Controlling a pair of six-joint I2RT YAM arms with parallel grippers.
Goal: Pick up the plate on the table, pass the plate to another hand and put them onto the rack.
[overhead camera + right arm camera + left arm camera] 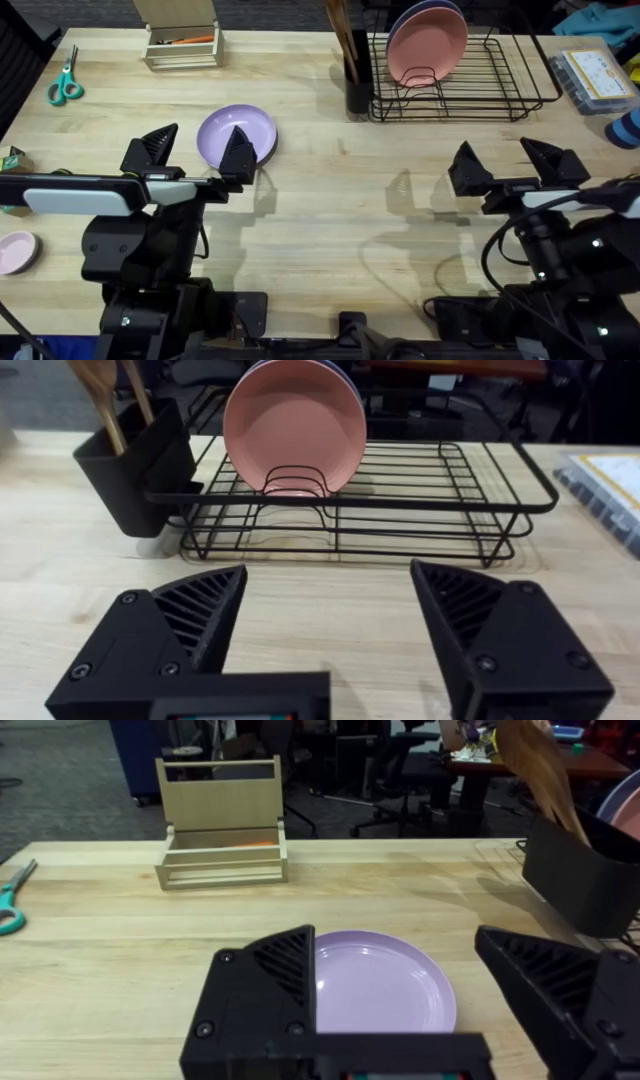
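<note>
The lavender plate (232,134) lies flat on the wooden table (330,200), left of centre. My left gripper (196,148) hovers open just in front of it, one finger overlapping the plate's near right edge; in the left wrist view the plate (385,985) lies between the spread fingers (265,990). My right gripper (507,162) is open over bare wood at the right, nothing between its fingers. The black wire rack (500,85) stands at the back right with a salmon-pink plate (428,45) upright in it and a purple plate behind that. From the right wrist, the rack (400,500) lies straight ahead.
A black utensil holder (358,85) with wooden utensils stands left of the rack. A wooden box of pens (182,45) sits at the back left, teal scissors (65,85) farther left. A small pink dish (17,251) lies at the left edge. A clear box (595,75) is at the far right.
</note>
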